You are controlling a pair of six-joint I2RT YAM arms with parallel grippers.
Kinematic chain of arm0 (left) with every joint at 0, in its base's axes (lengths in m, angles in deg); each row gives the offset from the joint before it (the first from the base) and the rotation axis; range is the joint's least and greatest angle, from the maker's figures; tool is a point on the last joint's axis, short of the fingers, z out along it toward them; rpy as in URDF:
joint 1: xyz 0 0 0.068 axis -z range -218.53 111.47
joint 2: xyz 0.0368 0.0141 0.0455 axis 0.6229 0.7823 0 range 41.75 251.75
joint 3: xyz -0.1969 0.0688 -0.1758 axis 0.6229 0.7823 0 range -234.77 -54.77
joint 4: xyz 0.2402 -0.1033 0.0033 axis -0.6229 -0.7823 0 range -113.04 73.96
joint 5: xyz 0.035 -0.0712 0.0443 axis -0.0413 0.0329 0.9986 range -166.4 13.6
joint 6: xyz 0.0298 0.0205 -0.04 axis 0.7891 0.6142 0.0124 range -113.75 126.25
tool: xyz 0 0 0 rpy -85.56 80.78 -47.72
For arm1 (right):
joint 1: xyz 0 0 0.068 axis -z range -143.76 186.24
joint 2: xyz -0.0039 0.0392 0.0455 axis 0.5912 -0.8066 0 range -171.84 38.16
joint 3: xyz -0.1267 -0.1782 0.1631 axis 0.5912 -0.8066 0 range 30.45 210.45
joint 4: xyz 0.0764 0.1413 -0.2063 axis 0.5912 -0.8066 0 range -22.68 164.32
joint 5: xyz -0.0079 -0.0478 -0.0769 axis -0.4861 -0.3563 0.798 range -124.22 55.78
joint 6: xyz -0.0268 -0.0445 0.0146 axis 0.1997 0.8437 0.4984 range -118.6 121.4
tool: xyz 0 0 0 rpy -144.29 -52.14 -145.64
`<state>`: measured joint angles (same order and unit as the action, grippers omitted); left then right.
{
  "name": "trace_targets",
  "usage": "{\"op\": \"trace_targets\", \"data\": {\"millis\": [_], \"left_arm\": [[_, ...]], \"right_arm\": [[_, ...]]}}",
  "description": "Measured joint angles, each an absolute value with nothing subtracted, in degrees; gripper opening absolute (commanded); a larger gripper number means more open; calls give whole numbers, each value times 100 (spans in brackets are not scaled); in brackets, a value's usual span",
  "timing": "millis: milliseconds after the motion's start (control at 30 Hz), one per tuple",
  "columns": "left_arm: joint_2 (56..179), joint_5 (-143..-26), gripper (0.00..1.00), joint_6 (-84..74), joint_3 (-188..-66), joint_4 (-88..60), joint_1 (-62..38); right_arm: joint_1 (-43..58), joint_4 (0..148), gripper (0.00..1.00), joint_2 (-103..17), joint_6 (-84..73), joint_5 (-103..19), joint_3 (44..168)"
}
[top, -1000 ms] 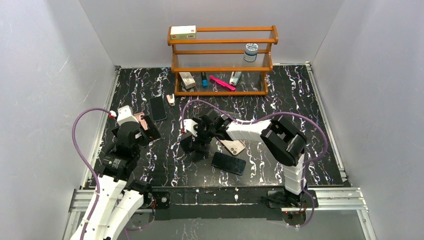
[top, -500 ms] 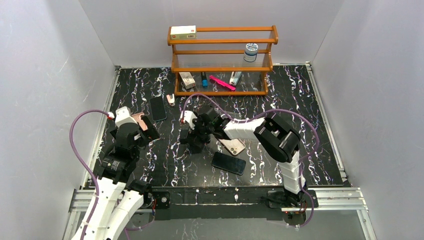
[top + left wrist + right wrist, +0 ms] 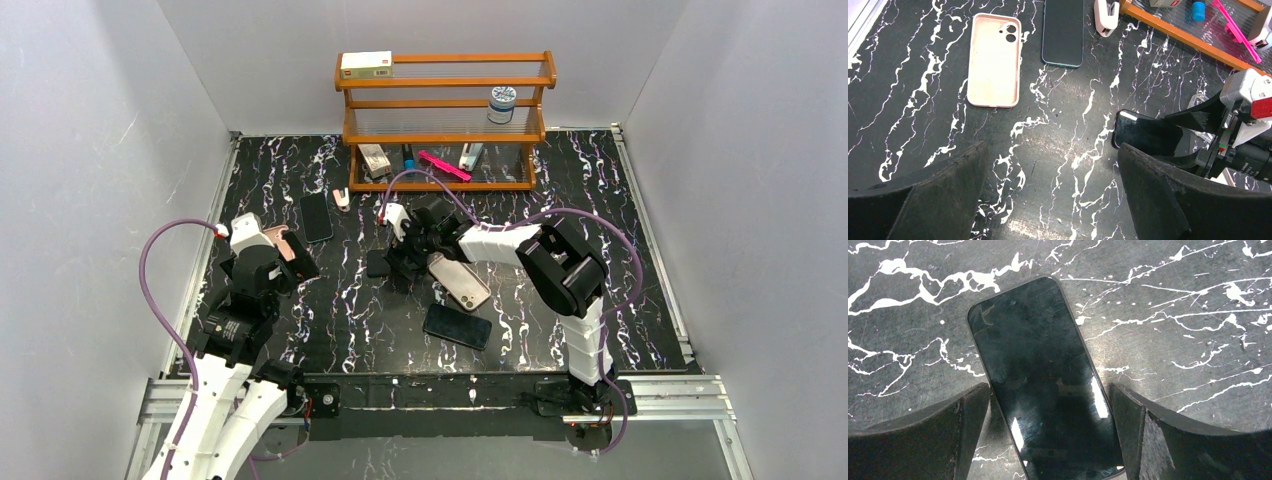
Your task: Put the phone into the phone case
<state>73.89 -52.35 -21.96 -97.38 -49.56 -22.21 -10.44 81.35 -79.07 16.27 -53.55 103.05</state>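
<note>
A pink phone case [image 3: 994, 60] lies open side up on the black marble table, ahead and left of my left gripper [image 3: 1053, 190], which is open and empty above bare table. In the top view the case [image 3: 283, 239] is partly hidden by that gripper [image 3: 290, 258]. A dark phone [image 3: 1045, 385] lies screen up between the fingers of my right gripper [image 3: 1048, 440]. The jaws are open and straddle its sides, the right finger close to its edge. This phone also shows in the left wrist view [image 3: 1143, 132] and the top view [image 3: 378, 263], under the right gripper [image 3: 397, 260].
A second dark phone [image 3: 1063, 32] lies right of the case, with a small white object [image 3: 1107, 12] beyond it. A pale-backed phone [image 3: 460, 282] and another dark phone [image 3: 457, 326] lie nearer the front. A wooden rack [image 3: 445, 120] stands at the back.
</note>
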Motion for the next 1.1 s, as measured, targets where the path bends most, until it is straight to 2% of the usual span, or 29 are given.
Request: {"op": "trace_targets", "data": {"millis": [300,567,700,1100], "left_arm": [[7378,-5180,98,-2233,-9738,-4958,-2221],[7381,-5174,98,-2233,-9738,-4963,-2221],[7378,-5174,98,-2233,-9738,-4963,-2221],[7396,-5169,98,-2233,-9738,-4961,-2221]], "right_arm": [[-1081,7199,98,-7905,2066,-5430,10664],[-1417,6594,92,-7905,2062,-5001,10913],[-1562,6310,98,-7926,1848,-4813,11074],[-1750,6262,98,-8127,1655,-4155,11383]]}}
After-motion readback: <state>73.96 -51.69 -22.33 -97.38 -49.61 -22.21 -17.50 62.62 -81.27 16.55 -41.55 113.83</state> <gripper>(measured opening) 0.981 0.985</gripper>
